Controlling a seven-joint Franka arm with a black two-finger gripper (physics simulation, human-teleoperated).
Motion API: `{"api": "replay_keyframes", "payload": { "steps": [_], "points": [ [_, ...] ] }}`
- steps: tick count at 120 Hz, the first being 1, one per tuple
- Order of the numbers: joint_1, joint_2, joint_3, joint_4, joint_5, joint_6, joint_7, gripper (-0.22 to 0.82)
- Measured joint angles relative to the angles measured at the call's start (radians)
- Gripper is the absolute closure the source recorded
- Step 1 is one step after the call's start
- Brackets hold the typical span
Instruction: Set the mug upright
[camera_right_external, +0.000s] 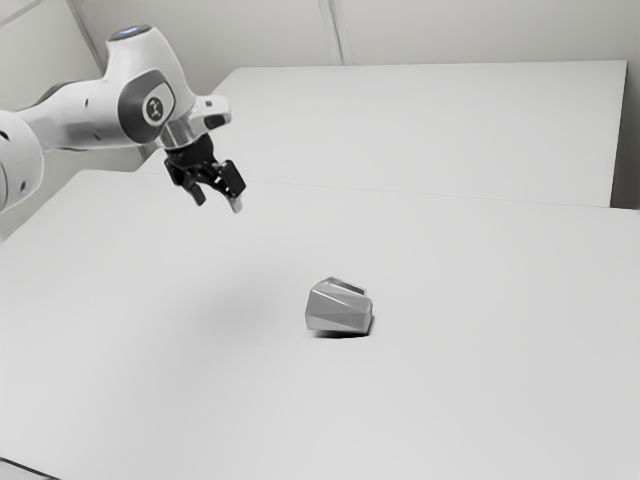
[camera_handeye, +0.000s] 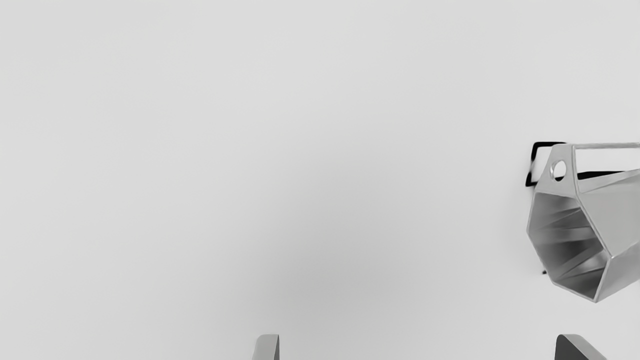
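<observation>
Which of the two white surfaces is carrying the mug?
The nearer surface: the mug lies on its side there. The farther surface is beyond the thin seam.

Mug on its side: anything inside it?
In the wrist view, the mug shows faceted inner walls, partly dark, with no object visible against them. Its side wall covers the deeper part toward the base, so I can't tell what's there.
</observation>
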Motion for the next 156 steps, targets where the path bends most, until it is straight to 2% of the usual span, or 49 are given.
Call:
{"api": "replay_keyframes", "payload": {
  "steps": [15, 28, 66, 103, 156],
  "points": [
    [-0.001, -0.011, 0.001, -0.032, -0.014, 0.017, 0.004, 0.00],
    [0.002, -0.002, 0.000, -0.094, -0.132, 0.029, 0.017, 0.00],
    [-0.001, 0.138, 0.001, -0.188, -0.575, -0.008, 0.146, 0.00],
    [-0.001, 0.213, 0.013, -0.217, -0.876, -0.033, 0.278, 0.00],
    [-0.035, 0.239, 0.014, -0.242, -1.042, -0.022, 0.334, 0.01]
  ]
}}
